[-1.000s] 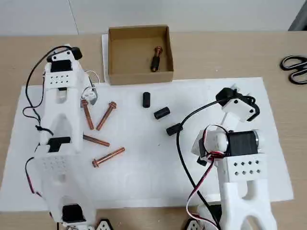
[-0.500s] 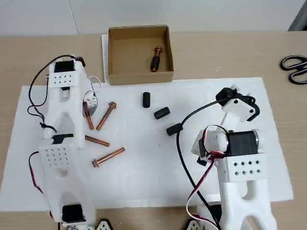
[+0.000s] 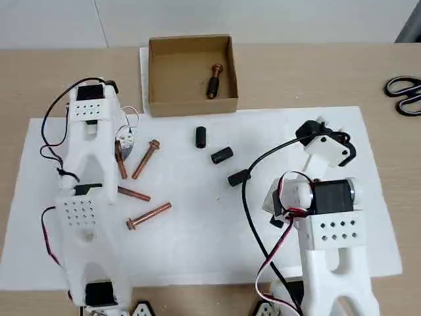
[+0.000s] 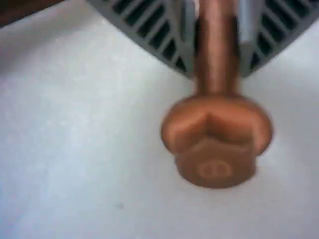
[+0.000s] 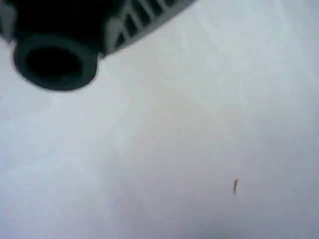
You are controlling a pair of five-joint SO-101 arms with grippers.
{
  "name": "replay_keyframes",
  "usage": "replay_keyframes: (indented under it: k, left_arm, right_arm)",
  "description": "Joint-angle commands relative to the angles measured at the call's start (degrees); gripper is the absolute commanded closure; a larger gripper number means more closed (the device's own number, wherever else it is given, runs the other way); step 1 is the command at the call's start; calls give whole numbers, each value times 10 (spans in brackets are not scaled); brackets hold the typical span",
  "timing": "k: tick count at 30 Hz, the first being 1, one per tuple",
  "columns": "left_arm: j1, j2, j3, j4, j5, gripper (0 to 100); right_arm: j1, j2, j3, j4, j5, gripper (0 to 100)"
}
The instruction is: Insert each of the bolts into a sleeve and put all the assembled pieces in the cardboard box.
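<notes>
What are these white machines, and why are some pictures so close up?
They are two robot arms at a table: a left arm and a right arm. The wide picture looks down from above. The other two come from small cameras on the arms' wrists, so things look huge. The left gripper is closed on a copper bolt on the white paper. The right arm's camera sees a black sleeve. More bolts and sleeves lie on the paper, and the cardboard box has one finished piece inside.
</notes>
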Motion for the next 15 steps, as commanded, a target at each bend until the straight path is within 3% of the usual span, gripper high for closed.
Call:
replay_keyframes:
  k: [1,10,15]
  left_arm:
    - [-4,27,1,-19,-1,978]
    - [-4,31,-35,-11,0,969]
    - [-4,35,-78,15,0,874]
  right_arm:
    - [4,-7,-2,2,4,996]
    - [4,-7,-2,2,4,996]
    - [4,-7,-2,2,4,996]
